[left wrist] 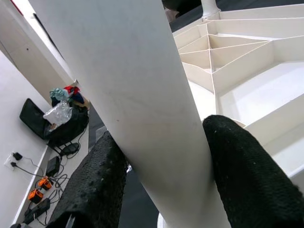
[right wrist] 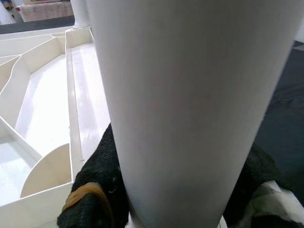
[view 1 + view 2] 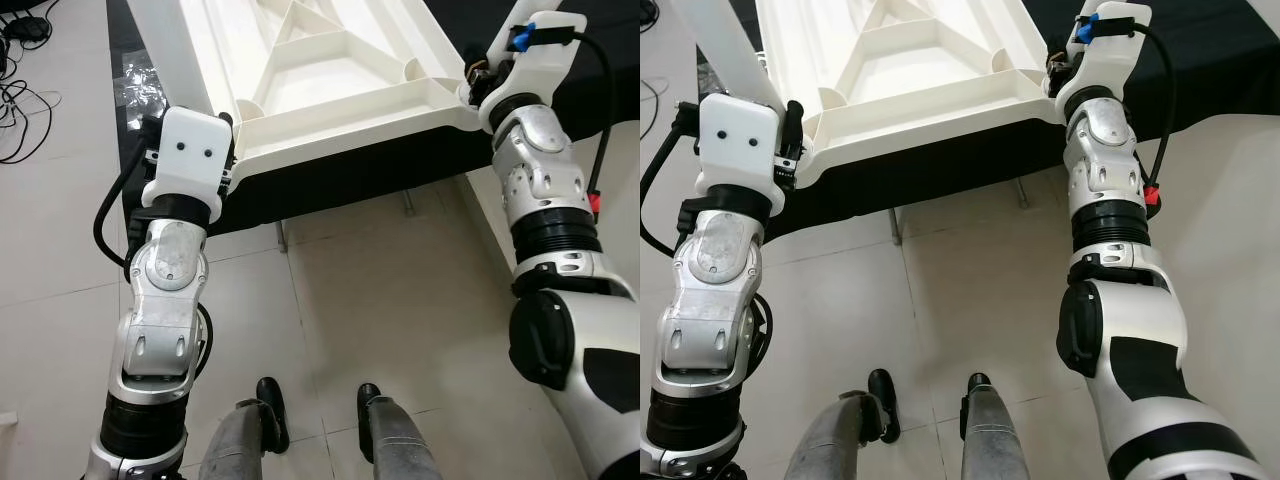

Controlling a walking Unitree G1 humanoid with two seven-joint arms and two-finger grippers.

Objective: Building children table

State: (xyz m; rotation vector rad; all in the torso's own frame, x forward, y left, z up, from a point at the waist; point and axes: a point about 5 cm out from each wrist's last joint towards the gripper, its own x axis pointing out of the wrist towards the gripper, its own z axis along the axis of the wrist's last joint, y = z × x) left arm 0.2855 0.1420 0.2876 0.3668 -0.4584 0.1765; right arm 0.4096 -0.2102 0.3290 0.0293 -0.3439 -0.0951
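The white tabletop (image 3: 330,70) lies upside down (ribbed underside up) on the black surface (image 3: 330,190) ahead, with the left gripper (image 1: 161,190) and right gripper (image 2: 180,199) each clamped around a near-corner leg (image 1: 128,95), so seating looks nearly done.

A white plastic tabletop (image 3: 330,70) is laid upside down on a black-covered counter (image 3: 330,185), its ribbed underside facing up. A smooth white leg (image 1: 137,109) is seen standing at its near left corner, and another leg (image 2: 190,95) at its near right corner.
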